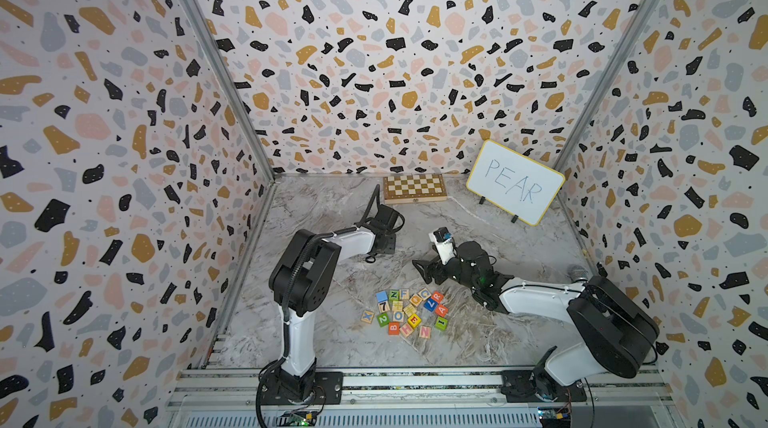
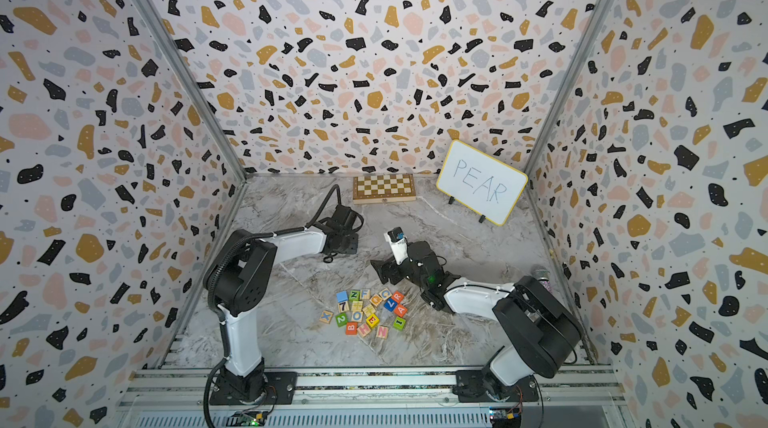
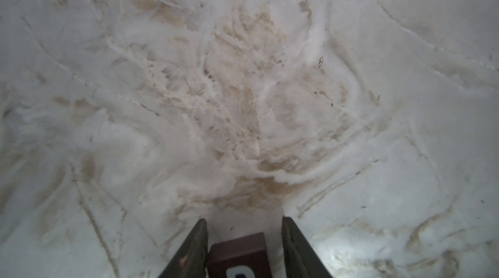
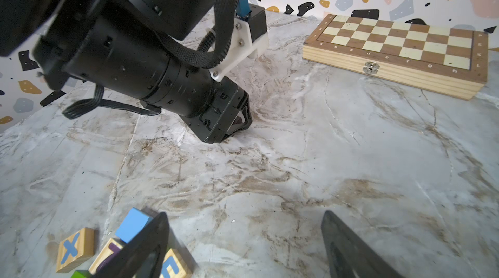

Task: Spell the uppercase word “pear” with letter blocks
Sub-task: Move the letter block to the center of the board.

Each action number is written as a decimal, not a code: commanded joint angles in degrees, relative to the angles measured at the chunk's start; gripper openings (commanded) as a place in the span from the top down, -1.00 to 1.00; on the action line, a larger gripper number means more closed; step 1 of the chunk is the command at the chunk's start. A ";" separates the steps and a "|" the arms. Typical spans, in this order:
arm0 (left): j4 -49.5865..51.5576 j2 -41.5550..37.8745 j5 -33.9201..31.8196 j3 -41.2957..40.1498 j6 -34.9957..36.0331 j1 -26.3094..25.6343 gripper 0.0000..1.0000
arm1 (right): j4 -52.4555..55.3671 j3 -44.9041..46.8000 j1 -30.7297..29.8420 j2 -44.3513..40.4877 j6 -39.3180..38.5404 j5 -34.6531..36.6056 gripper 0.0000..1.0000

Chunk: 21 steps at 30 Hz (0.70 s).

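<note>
My left gripper (image 3: 243, 220) straddles the dark letter block (image 3: 237, 249), jaws loose; probably light, rigid, so pinch flat opposite sides. Right gripper (image 4: 244, 213) wide, empty.

left hand (image 3: 244, 220) angled down, jaws partly apart; right hand (image 4: 244, 212) raised, jaws wide.

Bright, diffuse light casts soft shadows on the grey-white marbled table (image 1: 478, 342); the left wrist view is blurred, with bowed edges.
</note>
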State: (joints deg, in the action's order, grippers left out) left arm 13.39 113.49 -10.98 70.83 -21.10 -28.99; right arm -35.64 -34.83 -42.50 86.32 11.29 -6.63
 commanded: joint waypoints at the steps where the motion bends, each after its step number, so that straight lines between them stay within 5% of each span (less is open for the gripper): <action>1: 0.42 -1.55 0.18 -1.39 0.88 0.10 0.04 | -0.88 -0.24 -0.30 -0.17 0.05 0.07 -0.77; 21: 1.42 -1.40 0.70 -2.54 0.58 0.11 0.31 | 0.24 -0.78 -1.36 -0.67 -0.38 1.07 -0.77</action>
State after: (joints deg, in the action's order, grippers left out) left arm 13.19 112.51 -10.87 69.36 -20.80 -28.99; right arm -35.57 -34.83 -43.53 86.32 11.27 -6.42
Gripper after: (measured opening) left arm 0.350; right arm 0.886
